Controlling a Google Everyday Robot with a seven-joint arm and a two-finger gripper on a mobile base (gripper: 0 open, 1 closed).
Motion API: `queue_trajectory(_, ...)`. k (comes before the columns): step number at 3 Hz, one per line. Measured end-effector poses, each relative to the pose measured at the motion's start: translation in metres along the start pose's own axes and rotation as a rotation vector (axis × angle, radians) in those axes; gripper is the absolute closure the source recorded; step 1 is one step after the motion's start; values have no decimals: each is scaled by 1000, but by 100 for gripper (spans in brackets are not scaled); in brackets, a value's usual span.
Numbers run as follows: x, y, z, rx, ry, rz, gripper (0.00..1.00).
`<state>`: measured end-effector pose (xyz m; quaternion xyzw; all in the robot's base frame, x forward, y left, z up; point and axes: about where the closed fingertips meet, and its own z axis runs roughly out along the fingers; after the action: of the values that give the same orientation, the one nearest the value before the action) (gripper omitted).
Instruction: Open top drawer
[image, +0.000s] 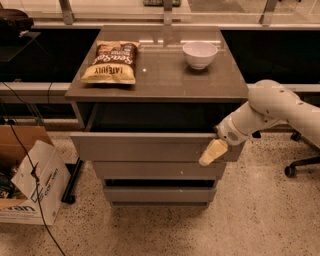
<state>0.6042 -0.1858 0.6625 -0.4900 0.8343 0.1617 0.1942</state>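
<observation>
Starting at the left edge: box (30, 185) of cardboard on the speckled floor (260, 215), tilted, white flap turned toward the cabinet (165, 82), black cable (22, 150) trailing across it and on down to the lower border. Between box and cabinet, only a narrow strip of floor, partly taken by a dark bar (72, 182) lying slantwise.

On the cabinet's flat top, bag (111, 62) of chips lying flat at the left rear, close to the left edge. Bare surface in the middle and along the whole front edge. Bowl (200, 53), white and upright, at the right rear, well apart from the bag.

Directly below that front edge, top drawer (145, 147) pulled out toward the camera: plain front panel standing forward of the frame, dark inside showing between the top's edge and the panel's upper edge. Panel wider than the two lower fronts (155, 170) beneath, overhanging them on both sides; dark gap between those two.

At the panel's right end, gripper (212, 152): cream-coloured, pointing down and left, overlapping the panel's face and lower edge. Spread or pressed together: cannot tell. Contact with the panel: cannot tell either. Wrist just beside the panel's upper right corner; white arm (280, 102) rising from it, then running off the right border.

Right of the cabinet and in front of the drawer, open floor. Chair base (302, 162) at the far right, beneath the arm.
</observation>
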Motion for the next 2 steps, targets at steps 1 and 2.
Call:
queue_trajectory(1, 10, 5, -5, -25, 24, 12, 42)
queue_trajectory(2, 10, 5, -5, -25, 24, 13, 65)
